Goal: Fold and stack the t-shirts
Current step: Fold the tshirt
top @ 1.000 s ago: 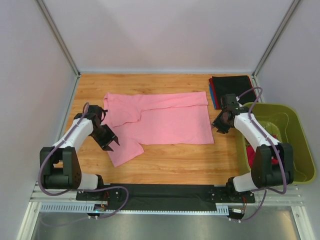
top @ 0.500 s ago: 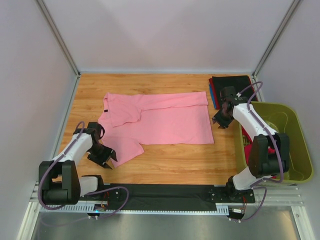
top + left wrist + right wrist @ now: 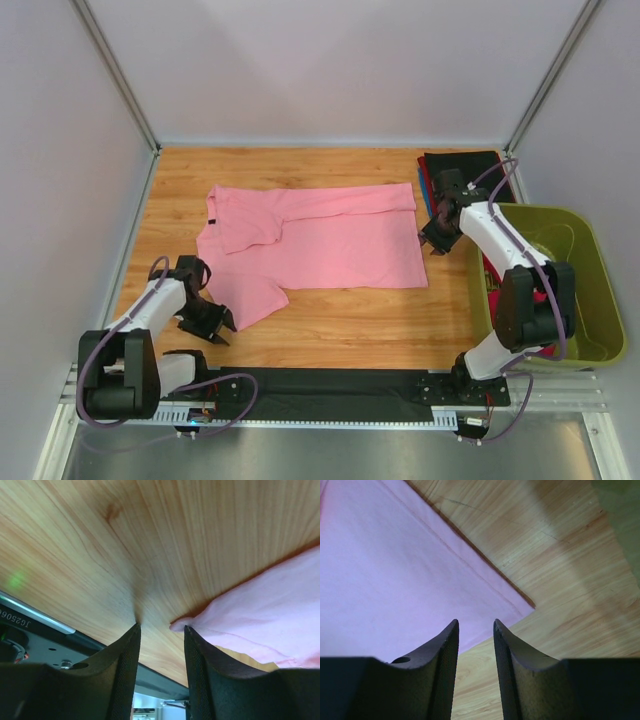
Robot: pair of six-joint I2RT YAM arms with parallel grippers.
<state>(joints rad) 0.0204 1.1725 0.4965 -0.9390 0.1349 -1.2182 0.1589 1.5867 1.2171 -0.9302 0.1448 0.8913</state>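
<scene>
You are holding the left arm folded low at the near-left of the desk (image 3: 340, 325), elbow tucked back over its base and the wrist dropped close to the wood. The left tool (image 3: 214, 326) is sitting just off the near corner of the pink shirt's (image 3: 330, 240) sleeve. In the left wrist view its fingers (image 3: 125, 670) are standing spread with bare wood between them. The sleeve corner is lying just ahead of the gap, nearer one finger, and is not being pinched. You are reaching the right arm forward from its base, passing over the left rim of the green tub (image 3: 606, 290), with the wrist turned inward toward the shirt. The right tool (image 3: 431, 243) is hovering at the shirt's right edge, close to the stack (image 3: 462, 168) of folded shirts in the far-right corner. Its fingers (image 3: 512, 665) are also standing apart, gripping nothing, with pink cloth under one side and a cloth corner and bare wood showing ahead of them. The pink shirt is lying spread across the middle of the desk, collar to the left and hem to the right, its far sleeve folded in over the body and its near sleeve sticking out toward you. The stack is showing a black shirt on top with red and blue edges peeking out on its left side. Some red cloth (image 3: 490, 285) is showing inside the tub, mostly hidden behind the right arm.
</scene>
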